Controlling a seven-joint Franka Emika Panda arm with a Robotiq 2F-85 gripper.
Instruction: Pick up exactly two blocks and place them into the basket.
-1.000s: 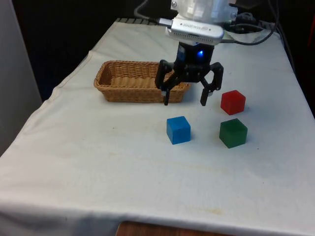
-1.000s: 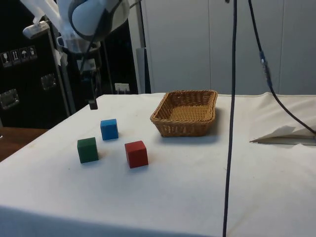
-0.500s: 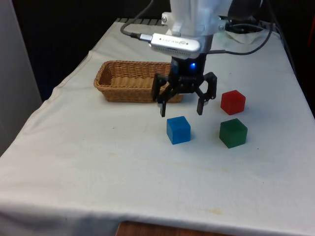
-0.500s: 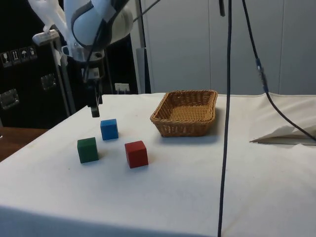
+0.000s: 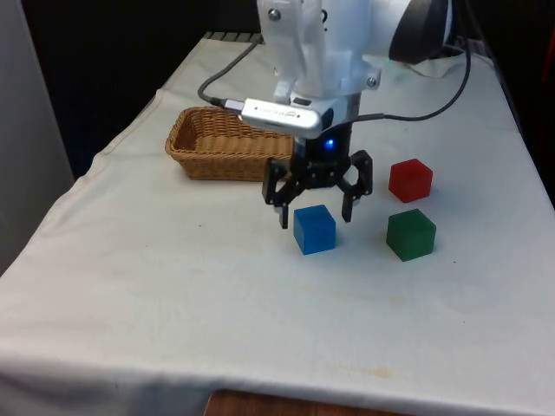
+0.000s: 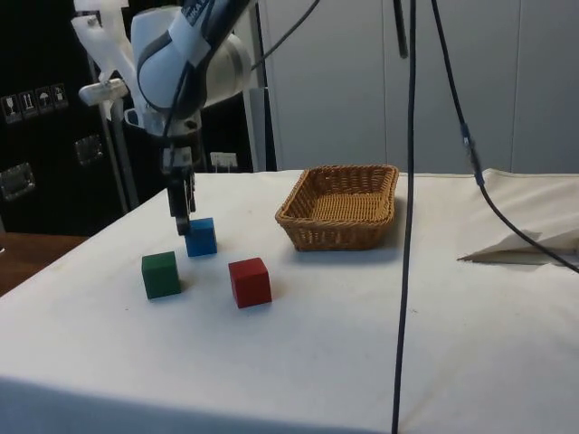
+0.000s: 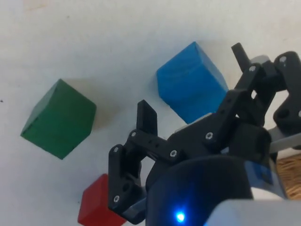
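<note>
My pincer (image 5: 315, 211) hangs spread wide and holds nothing, its two fingers either side of the blue block (image 5: 314, 229) and a little above it, so far as I can judge from the front; from the side, the fingers (image 6: 183, 215) stand just at the block's left edge, and I cannot tell whether the tips are yet down past its top face.

The blue block looks like a small solid cube, painted and smooth, probably wood or hard plastic. I judge it light and stiff, nothing that would crush, though the glossy faces may slip if I squeeze near an edge. The best hold is flat on two opposite side faces, around mid-height. In the wrist view the block (image 7: 192, 88) sits turned somewhat against the line of my fingers, so a corner could catch first and twist it.

The green block (image 5: 410, 234) sits to the front view's right of the blue one, well apart, and the red block (image 5: 410, 179) lies farther back, beyond the green. Neither crowds my fingers. The basket (image 5: 199, 147) stands on the far left, a shallow woven thing with low walls and nothing in it.

The white cloth (image 5: 173, 286) is soft and slightly creased, so a block may rock when nudged.
</note>
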